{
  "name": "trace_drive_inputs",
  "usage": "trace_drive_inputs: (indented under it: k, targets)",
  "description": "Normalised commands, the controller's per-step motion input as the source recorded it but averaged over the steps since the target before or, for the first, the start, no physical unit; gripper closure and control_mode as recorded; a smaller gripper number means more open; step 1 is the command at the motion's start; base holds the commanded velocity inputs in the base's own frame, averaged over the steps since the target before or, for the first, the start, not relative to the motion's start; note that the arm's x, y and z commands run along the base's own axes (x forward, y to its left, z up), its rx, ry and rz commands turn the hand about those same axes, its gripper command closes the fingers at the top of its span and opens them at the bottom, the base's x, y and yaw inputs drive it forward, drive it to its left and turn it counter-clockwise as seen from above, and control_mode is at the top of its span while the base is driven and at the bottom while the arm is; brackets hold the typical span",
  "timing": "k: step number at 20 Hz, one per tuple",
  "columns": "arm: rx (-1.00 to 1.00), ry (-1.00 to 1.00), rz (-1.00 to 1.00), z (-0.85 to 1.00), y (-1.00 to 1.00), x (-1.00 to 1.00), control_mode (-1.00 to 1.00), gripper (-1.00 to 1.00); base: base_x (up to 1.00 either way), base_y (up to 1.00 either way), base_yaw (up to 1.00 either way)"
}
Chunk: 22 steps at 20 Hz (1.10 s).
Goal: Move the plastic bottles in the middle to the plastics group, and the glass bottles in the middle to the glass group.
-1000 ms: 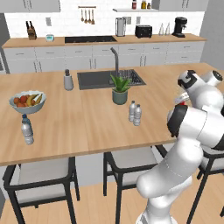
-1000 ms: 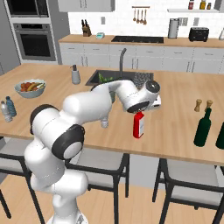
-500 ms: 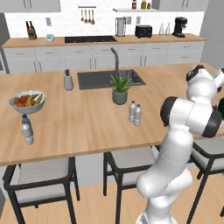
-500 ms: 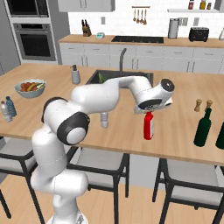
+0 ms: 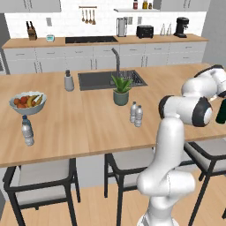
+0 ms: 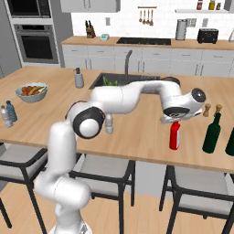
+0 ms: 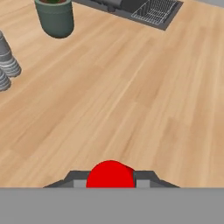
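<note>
The slim red glass bottle (image 6: 174, 135) stands upright near the front edge of the wooden table (image 6: 137, 132), its narrow neck clamped between my fingers (image 6: 173, 120), which are closed tight on it from above. In the hand view its red top (image 7: 110, 174) sits between my two dark tips. Just to its right stands a dark green bottle (image 6: 212, 133), apart from it, with two small brown shakers (image 6: 212, 109) behind. Well to the left, the two pale-capped plastic bottles (image 5: 136, 114) stand side by side in the middle of the table, in front of a potted plant (image 5: 121, 90) beside the sink (image 5: 110, 79). At the far left end, a blue-capped water bottle (image 5: 27, 130) stands near a fruit bowl (image 5: 28, 102).
</note>
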Motion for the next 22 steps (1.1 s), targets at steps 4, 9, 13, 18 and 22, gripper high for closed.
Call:
trace_drive_inputs:
  k: [4, 9, 13, 18, 22]
  targets:
    - [0.02, 0.00, 0.00, 0.00, -0.78, 0.18, -1.00, 1.00, 0.00, 0.00, 0.00]
    - [0.00, 0.00, 0.00, 0.00, -0.65, 0.23, -1.00, 1.00, 0.00, 0.00, 0.00]
    - [0.00, -0.06, 0.00, -0.16, 0.08, 0.06, -1.00, 1.00, 0.00, 0.00, 0.00]
    - [0.00, -0.09, 0.00, -0.58, 0.45, 0.03, -1.00, 1.00, 0.00, 0.00, 0.00]
    - [-0.01, -0.12, 0.00, -0.26, 0.16, 0.15, -1.00, 1.00, 0.00, 0.00, 0.00]
